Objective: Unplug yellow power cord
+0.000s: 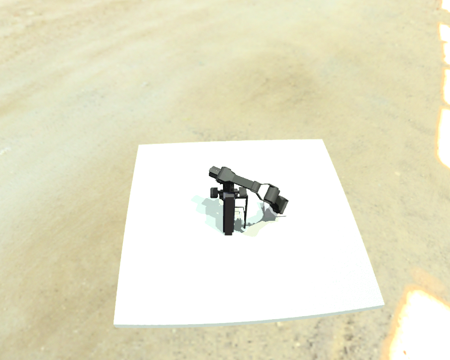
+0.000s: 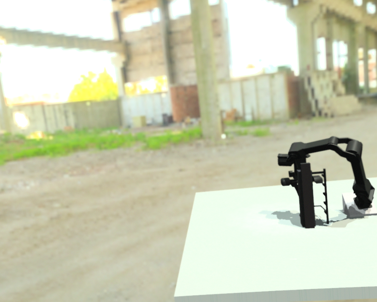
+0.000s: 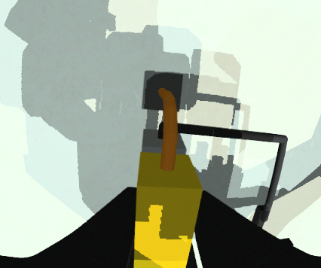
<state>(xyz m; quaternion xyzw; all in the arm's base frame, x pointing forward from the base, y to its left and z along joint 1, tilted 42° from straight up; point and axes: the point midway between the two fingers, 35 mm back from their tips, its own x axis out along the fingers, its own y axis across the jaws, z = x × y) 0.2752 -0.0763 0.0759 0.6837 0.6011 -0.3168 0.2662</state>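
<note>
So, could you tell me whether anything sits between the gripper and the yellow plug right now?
Nothing visible does: in the wrist view the yellow plug already sits between the gripper's dark fingers, with its orange cord running ahead, unobstructed.

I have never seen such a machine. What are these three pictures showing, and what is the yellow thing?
It is one black robot arm standing on a white table. One picture looks down from above, one from the side, and one from a camera on the arm's wrist. A tall black power strip stands upright on the table. In the wrist picture, the gripper is closing around a yellow box-shaped plug with an orange-brown cord. Whether the plug sits in the strip cannot be seen.
</note>
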